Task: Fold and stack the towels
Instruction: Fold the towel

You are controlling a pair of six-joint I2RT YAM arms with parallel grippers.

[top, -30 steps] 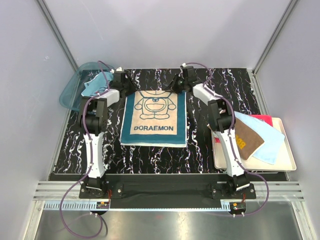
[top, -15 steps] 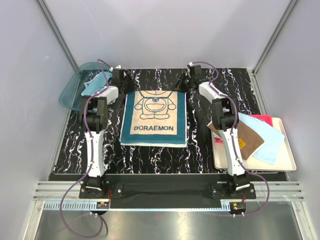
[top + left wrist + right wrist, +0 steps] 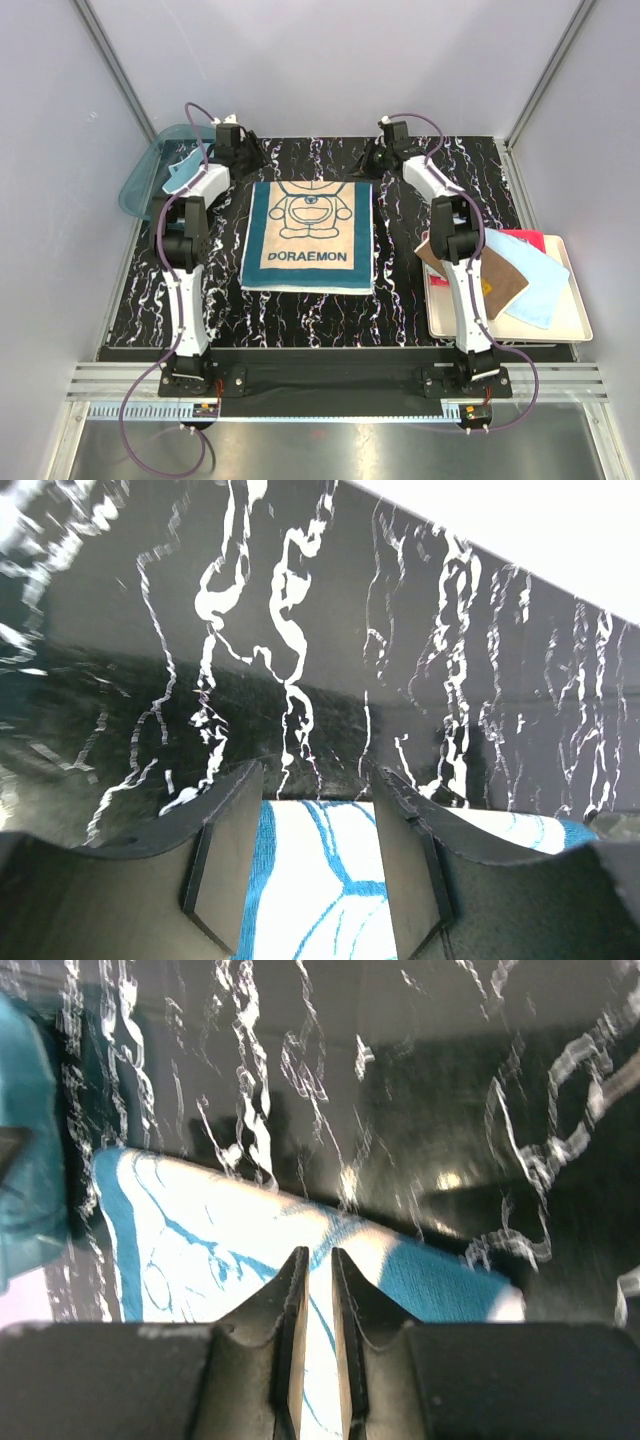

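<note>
**Lying flat at desk centre: one picture towel, a pincer at each far corner**

Item 1. The picture towel has a teal border around a cream panel bearing a line-drawn cartoon figure and the word DORAEMON. It is lying flat and folded over in the middle of the black, white-veined desk, with its lettering sitting toward 6 o'clock.

Item 2. The left pincer is sitting just beyond the towel's 11 o'clock corner. In the left wrist view its fingers are standing spread wide, and the towel's edge is showing in the gap between them. Whether either pad is touching the cloth cannot be told.

Item 3. The right pincer is sitting at the towel's 1 o'clock corner. In the right wrist view its fingers are pressing almost together above the cloth, leaving only a thin slit. Whether any cloth is being caught in that slit cannot be told.

Item 4. The cream tray is resting at the desk's 4 o'clock side. On it a brown towel is overhanging the 9 o'clock rim and overlapping a light blue towel. A red towel is peeking out at 12 o'clock.

Item 5. The teal basket is sitting at the desk's 10 o'clock corner, holding a pale blue cloth.
</note>
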